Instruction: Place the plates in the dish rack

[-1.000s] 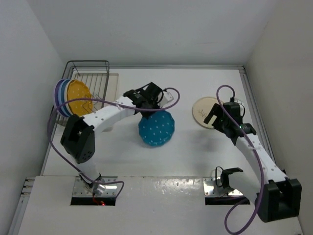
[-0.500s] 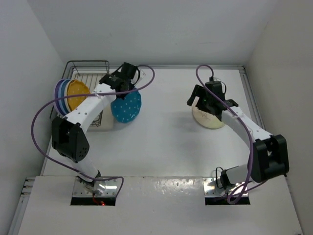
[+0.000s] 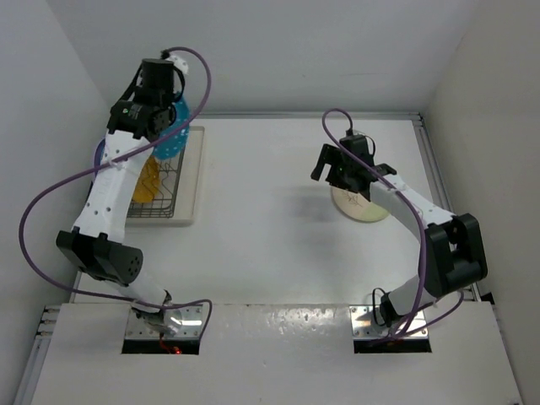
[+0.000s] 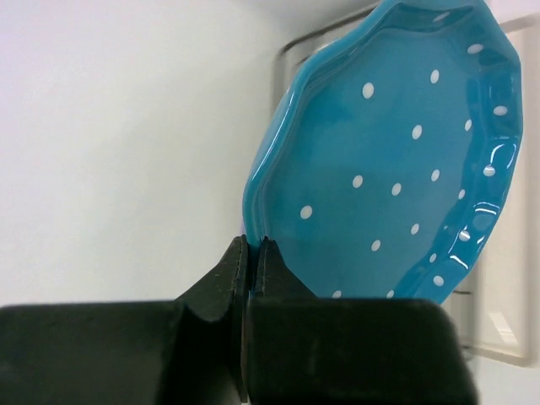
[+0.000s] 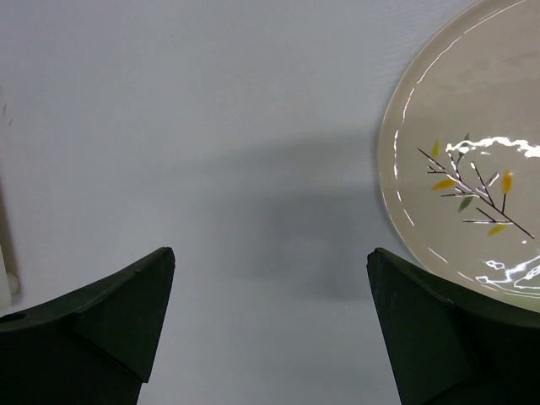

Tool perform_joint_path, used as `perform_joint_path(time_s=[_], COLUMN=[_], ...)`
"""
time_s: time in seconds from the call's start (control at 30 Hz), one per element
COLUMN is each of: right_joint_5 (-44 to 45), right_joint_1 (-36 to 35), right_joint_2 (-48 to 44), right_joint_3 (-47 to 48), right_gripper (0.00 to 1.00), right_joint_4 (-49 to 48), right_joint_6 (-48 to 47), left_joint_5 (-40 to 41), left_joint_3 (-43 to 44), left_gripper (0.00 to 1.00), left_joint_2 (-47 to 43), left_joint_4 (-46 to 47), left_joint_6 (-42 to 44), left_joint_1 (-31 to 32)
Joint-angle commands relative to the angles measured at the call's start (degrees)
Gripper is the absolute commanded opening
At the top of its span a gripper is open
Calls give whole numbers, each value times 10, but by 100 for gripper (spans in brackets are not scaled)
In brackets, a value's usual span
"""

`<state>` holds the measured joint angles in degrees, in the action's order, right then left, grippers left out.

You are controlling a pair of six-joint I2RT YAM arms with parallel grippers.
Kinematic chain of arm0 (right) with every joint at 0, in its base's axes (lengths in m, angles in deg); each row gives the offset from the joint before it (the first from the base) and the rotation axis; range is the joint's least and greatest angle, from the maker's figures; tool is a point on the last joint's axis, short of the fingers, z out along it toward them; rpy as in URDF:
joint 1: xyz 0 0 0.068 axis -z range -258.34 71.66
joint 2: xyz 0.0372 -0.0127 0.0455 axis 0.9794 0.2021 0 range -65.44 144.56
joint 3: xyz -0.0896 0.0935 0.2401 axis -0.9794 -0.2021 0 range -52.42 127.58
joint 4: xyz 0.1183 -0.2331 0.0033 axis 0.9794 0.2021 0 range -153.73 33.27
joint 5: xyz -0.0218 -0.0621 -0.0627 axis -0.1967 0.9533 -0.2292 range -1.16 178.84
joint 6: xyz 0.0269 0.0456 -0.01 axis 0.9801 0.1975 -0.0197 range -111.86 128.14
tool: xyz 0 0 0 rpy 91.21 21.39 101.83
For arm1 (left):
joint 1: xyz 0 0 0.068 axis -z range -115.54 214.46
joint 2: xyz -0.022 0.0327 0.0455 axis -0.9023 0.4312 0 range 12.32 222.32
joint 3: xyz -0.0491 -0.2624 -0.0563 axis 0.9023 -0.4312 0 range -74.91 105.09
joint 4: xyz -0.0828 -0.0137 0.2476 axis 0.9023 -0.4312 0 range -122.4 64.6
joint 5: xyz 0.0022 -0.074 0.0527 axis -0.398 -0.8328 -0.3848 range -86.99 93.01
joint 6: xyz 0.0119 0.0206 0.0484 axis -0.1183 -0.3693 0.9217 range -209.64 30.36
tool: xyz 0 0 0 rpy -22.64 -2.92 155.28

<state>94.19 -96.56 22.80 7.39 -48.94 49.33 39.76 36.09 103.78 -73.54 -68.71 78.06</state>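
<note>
My left gripper point(image 3: 165, 110) is shut on the rim of the teal white-dotted plate point(image 3: 175, 135) and holds it on edge, high above the far end of the dark wire dish rack point(image 3: 160, 207). The left wrist view shows the fingers pinching the plate point(image 4: 396, 169) at its lower left rim. A yellow plate point(image 3: 145, 181) stands in the rack. The light blue and lavender plates are mostly hidden behind the left arm. The cream sprig plate point(image 3: 363, 207) lies flat on the table at the right. My right gripper point(image 3: 327, 171) is open and empty just left of that plate point(image 5: 472, 169).
A flat cream tray point(image 3: 192, 177) lies under and beside the rack. The side wall stands close on the rack's left. The purple cable loops off the left arm above the rack.
My left arm has carried the teal plate from the table's middle left and up over the rack. My right gripper has swung left, away from me, to the cream plate's left edge.
</note>
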Motion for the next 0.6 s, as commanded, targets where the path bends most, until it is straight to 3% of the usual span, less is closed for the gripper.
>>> perform_joint_path(time_s=[0.0, 0.2, 0.57], right_joint_5=[9, 19, 28], right_joint_1=[-4, -4, -4], right_joint_2=[-17, -32, -44], right_joint_3=[2, -22, -29], right_gripper=[96, 96, 96], right_joint_4=[-24, -26, -21], right_joint_6=[5, 5, 1], left_joint_5=[110, 144, 190], left_joint_3=[14, -25, -176], left_gripper=[0, 0, 0], left_joint_2=[-36, -48, -59], left_joint_4=[35, 53, 147], left_joint_6=[20, 32, 55], left_joint_1=[-45, -72, -77])
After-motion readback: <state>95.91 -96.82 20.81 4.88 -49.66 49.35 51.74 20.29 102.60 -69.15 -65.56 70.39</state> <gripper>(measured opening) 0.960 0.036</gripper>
